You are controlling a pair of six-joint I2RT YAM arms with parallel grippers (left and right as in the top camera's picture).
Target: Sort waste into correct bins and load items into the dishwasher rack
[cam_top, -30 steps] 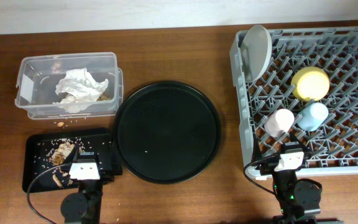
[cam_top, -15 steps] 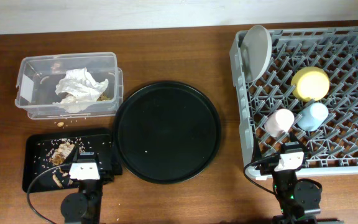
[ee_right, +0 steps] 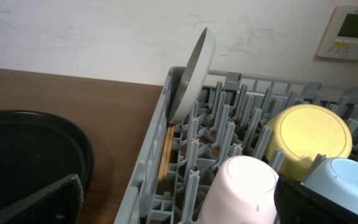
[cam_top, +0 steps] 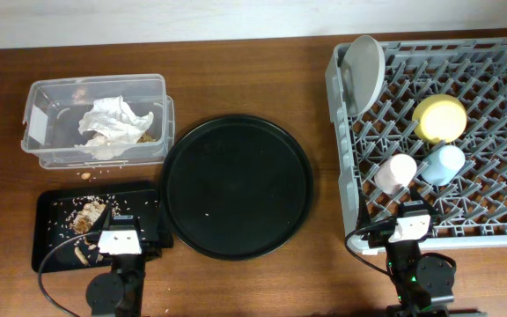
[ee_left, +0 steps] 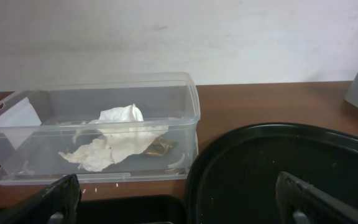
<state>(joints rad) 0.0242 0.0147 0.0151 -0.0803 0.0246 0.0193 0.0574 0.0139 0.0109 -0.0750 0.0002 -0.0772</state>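
The crumpled white napkin (cam_top: 108,123) lies in the clear box (cam_top: 51,97), also seen in the left wrist view as napkin (ee_left: 114,140) in box (ee_left: 185,99). Food scraps (cam_top: 86,216) sit in the shallow black tray (cam_top: 51,246). The grey rack (cam_top: 341,167) holds the plate (cam_top: 362,72) on edge, the yellow bowl (cam_top: 439,118), the pink cup (cam_top: 399,172) and the light-blue cup (cam_top: 443,164). Chopsticks (ee_right: 166,149) lie along the rack's left wall. My left gripper (ee_left: 178,186) hangs open over the black tray's near edge. My right gripper (ee_right: 178,190) stands open at the rack's front, holding nothing.
A large round black tray (cam_top: 238,187) fills the table's middle, between the bins and the rack. A few crumbs (cam_top: 86,176) lie on the wood between the clear box and the shallow tray. A wall panel (ee_right: 353,25) shows behind the rack.
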